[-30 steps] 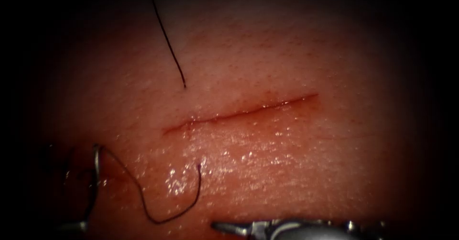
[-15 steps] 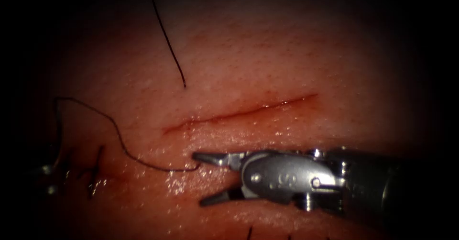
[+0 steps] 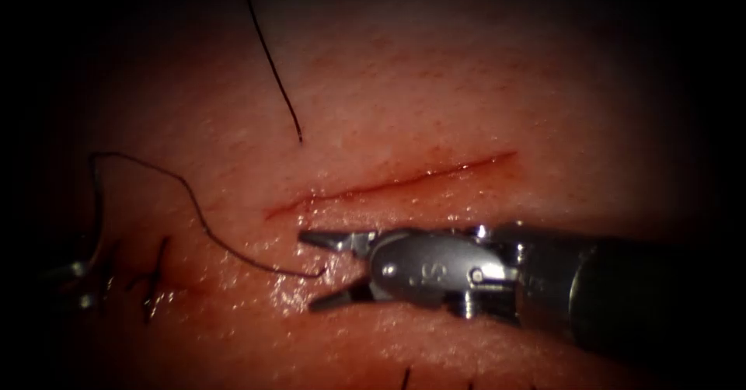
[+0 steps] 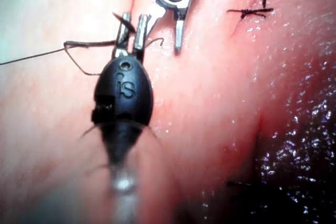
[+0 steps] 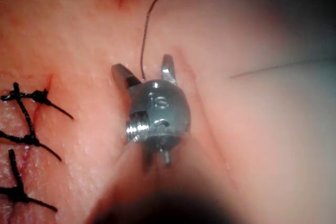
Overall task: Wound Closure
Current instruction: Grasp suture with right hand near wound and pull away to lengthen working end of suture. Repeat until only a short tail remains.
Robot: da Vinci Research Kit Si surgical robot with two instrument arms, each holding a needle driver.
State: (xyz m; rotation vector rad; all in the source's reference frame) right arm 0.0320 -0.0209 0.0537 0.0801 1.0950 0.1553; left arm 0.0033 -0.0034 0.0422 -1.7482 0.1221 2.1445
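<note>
— Where's the thread [image 3: 194, 211] now?

— It comes out of the skin just under the left end of the cut [image 3: 388, 182]. From there it runs away to the left, loops up and drops toward the left tool [image 4: 133, 18] at the dark edge.

— And the right tool [image 3: 308, 272]?

— In from the right, lying low along the cut's near side, jaws spread wide with that exit point sitting between them. Nothing pinched, it's holding nothing.

— The left one, is it gripping?

— The thread crosses right at its tip, but whether it's clamped I can't tell.

— The needle?

— Can't make it out for certain; there's a dark sliver at the left tool's tip, no more than that.

— Anything else out there?

— Finished stitches [image 3: 155, 285] far left, and the same thread's other part, going into the skin above the cut, well apart from both tools.
</note>
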